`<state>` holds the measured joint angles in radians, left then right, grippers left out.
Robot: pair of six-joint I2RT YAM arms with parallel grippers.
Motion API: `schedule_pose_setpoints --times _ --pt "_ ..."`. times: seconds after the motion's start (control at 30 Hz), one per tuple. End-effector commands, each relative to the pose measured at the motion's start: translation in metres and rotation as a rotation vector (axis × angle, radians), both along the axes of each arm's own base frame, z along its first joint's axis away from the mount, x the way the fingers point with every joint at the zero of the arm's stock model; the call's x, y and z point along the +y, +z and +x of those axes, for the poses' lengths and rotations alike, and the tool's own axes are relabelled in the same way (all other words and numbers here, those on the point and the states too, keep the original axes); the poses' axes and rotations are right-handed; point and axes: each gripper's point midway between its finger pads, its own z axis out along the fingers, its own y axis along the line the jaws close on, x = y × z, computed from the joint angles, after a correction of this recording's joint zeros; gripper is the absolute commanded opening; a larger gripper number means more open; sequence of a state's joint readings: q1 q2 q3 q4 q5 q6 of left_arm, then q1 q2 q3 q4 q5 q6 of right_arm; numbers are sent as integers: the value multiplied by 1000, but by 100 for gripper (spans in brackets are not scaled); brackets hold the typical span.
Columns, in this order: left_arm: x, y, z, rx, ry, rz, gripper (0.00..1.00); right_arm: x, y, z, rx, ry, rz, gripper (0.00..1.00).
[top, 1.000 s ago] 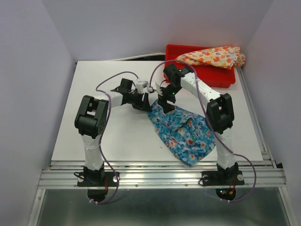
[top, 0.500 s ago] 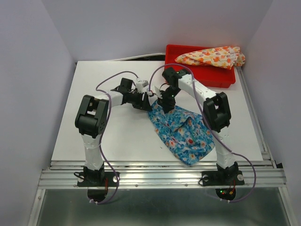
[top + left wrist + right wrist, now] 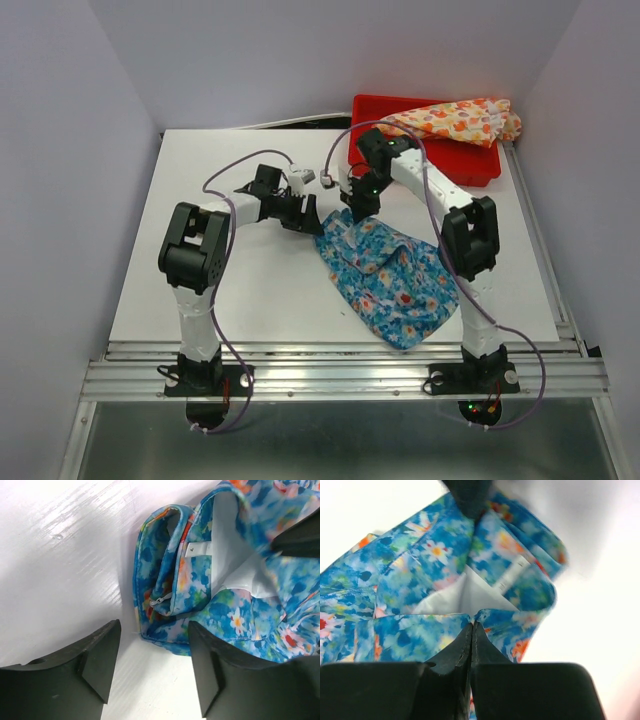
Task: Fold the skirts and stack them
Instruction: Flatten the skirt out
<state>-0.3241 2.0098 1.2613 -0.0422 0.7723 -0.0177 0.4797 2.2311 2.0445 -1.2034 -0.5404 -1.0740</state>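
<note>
Right wrist view: the right claw (image 3: 471, 626) is pinched together on the waistband edge of the blue skirt (image 3: 420, 555), most of the cloth cut off by the frame, and the white tag (image 3: 512, 575) inside the band is too blurred to read. That skirt lies on the table (image 3: 230, 280), right of middle, with the left claw (image 3: 155, 626) standing apart at its far-left corner. Far right, the red tray (image 3: 470, 166) holds the cream-yellow skirt (image 3: 455, 120), one end over its right rim.

Cloth skirt (image 3: 395, 285) (matt), glossy table (image 3: 60, 555)
</note>
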Motion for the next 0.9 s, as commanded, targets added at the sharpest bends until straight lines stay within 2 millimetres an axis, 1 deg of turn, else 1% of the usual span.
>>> schedule_pose_setpoints --times 0.0,0.03,0.07,0.1,0.13,0.17,0.2,0.23,0.27,0.33,0.37,0.4,0.43,0.5,0.53,0.6,0.63,0.67,0.7,0.73,0.77,0.83,0.87 --pt "12 51 18 -162 14 -18 72 -13 104 34 -186 -152 150 1" --pt "17 61 18 -188 24 -21 77 -25 124 42 -222 -197 173 1" --pt "26 68 21 -204 34 -32 79 -29 141 46 -239 -245 202 1" --pt "30 73 21 -212 37 -43 81 -34 153 48 -255 -272 219 1" --pt "34 79 21 -229 37 -61 87 -39 163 52 -283 -295 239 1" --pt "36 86 12 -228 16 -97 89 -44 180 49 -305 -325 262 1" --pt "42 95 20 -277 31 -128 91 -49 184 51 -314 -351 274 1" --pt "42 100 18 -297 26 -154 91 -49 191 49 -326 -364 288 1" --pt "43 100 7 -298 11 -183 92 -50 202 41 -328 -392 312 1" --pt "40 105 -2 -358 -20 -224 91 -47 225 39 -361 -412 375 1" --pt "40 108 -3 -369 -9 -240 91 -46 236 38 -377 -420 396 1" --pt "37 111 -8 -387 -33 -265 91 -46 252 34 -402 -427 428 1" --pt "37 118 -7 -433 -42 -277 91 -47 269 32 -435 -426 452 1" --pt "38 123 -7 -510 -76 -263 91 -48 290 24 -474 -405 478 1" --pt "40 131 -3 -598 -102 -235 91 -48 303 12 -481 -385 500 1" --pt "45 138 2 -713 -149 -170 91 -49 308 -1 -479 -354 509 1" --pt "48 133 0 -723 -174 -129 91 -50 316 -13 -483 -339 527 1" --pt "49 141 6 -775 -200 -97 91 -51 308 -16 -464 -343 518 1" --pt "53 140 13 -852 -242 -31 91 -52 308 -19 -473 -334 514 1" --pt "56 132 11 -822 -265 -4 91 -54 305 -21 -475 -337 504 1" --pt "59 131 17 -840 -278 20 91 -57 303 -28 -481 -334 497 1" --pt "65 125 21 -888 -309 61 90 -60 307 -33 -516 -313 498 1" --pt "68 117 20 -898 -324 85 90 -61 311 -37 -530 -305 504 1"
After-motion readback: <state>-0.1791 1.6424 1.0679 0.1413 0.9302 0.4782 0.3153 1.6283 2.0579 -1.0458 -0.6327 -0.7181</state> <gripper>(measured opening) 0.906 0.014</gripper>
